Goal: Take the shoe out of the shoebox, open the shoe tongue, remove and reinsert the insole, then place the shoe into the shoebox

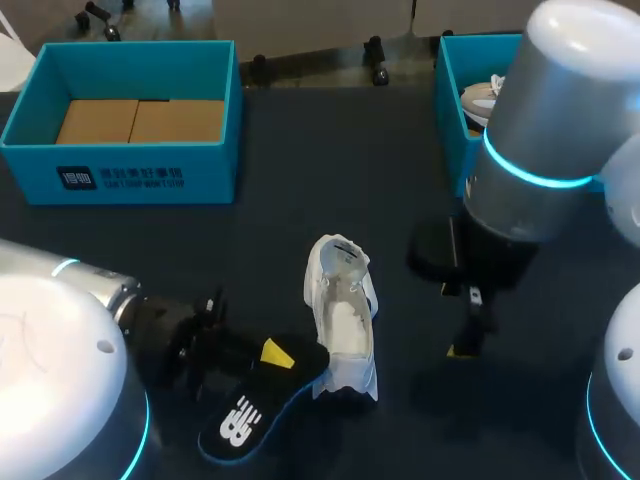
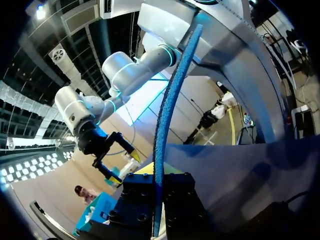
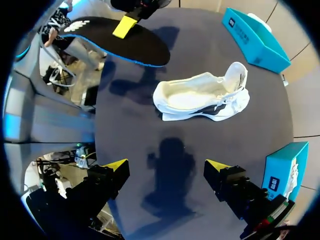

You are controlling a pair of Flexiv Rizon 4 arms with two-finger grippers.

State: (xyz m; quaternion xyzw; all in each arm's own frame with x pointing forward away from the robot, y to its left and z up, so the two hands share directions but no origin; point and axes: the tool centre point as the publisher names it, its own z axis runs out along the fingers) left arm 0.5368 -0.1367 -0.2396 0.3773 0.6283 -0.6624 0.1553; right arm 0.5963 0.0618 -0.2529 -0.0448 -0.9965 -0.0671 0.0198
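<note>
The white shoe (image 1: 340, 320) lies on the dark counter (image 1: 330, 180) outside either box, its mouth spread wide so the pale inside shows. Just beside the shoe, on my left arm's side, the left hand (image 1: 271, 357) is clenched on the black insole (image 1: 240, 420). One yellow fingertip (image 1: 277, 352) presses on the insole's upper face near its end closest to the shoe, and that end nearly meets the shoe's side. The left wrist view shows the insole edge-on, its blue rim running up between the hand's two fingers. On the other side of the shoe, a little apart from it, the right hand (image 1: 468, 335) hangs over bare counter. Its fingers are spread wide and hold nothing, and in the right wrist view the shoe lies ahead of its two yellow tips (image 3: 117, 164) with the insole beyond. Well beyond the shoe towards the left arm's side stands a blue shoebox (image 1: 130, 175) with only brown cardboard on its floor. A second blue box (image 1: 452, 110) stands beyond the shoe on the right arm's side, partly hidden by that arm, with something white inside.
</note>
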